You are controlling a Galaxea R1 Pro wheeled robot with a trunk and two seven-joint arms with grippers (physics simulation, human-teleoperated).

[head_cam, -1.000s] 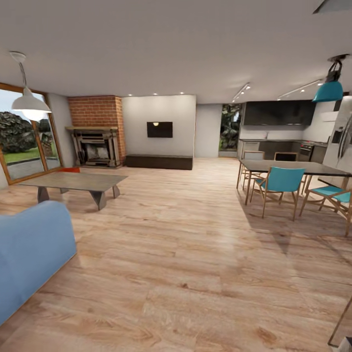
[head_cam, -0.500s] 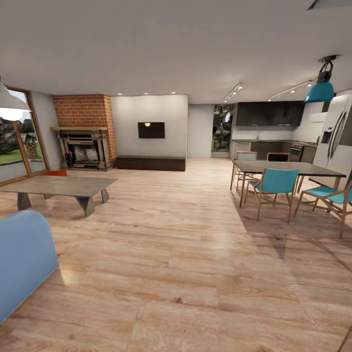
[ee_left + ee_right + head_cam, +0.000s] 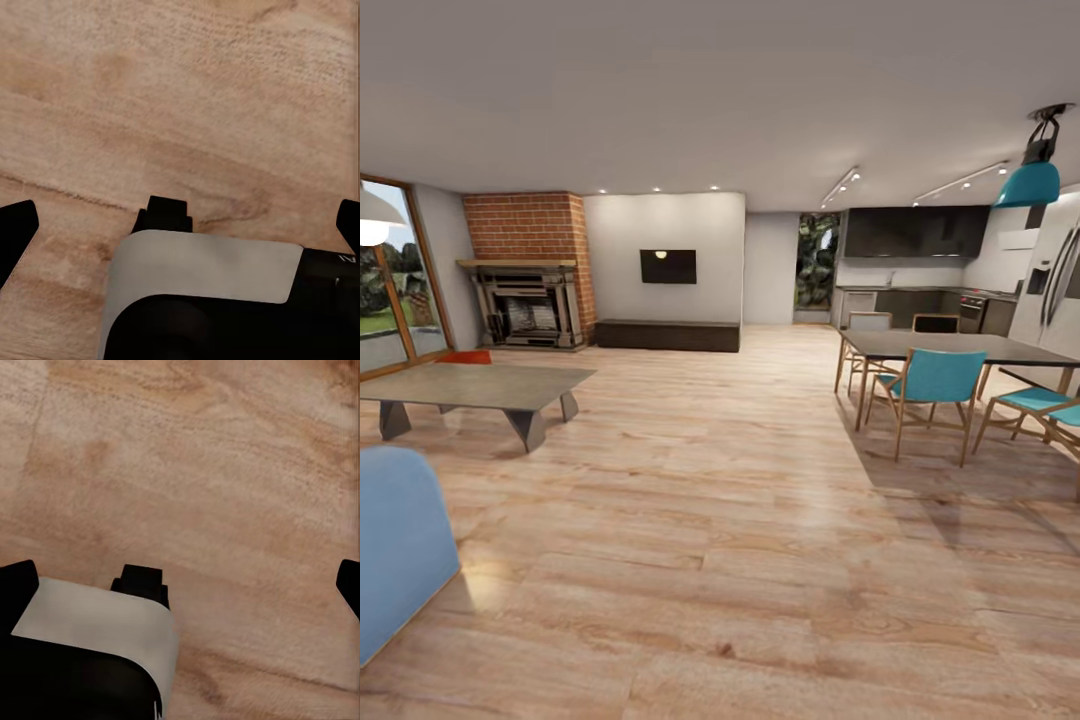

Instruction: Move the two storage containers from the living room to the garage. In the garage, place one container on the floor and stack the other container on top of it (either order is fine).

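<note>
Each wrist view shows a matte black housing capped by a smooth pale grey curved panel, with black fingertips at the edges.

floor point(image 3: 760, 520): glossy light wood planks | fireplace point(image 3: 530, 255): red brick | sofa point(image 3: 395, 540): blue cloth

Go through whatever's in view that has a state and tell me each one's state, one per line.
Left hand: open, nothing held, over the wood floor.
Right hand: open, nothing held.
Storage container: on the floor behind the coffee table, mostly hidden.
Wall TV: screen dark.
Ceiling spotlights: lit.
Teal chair: upright at the dining table.
</note>
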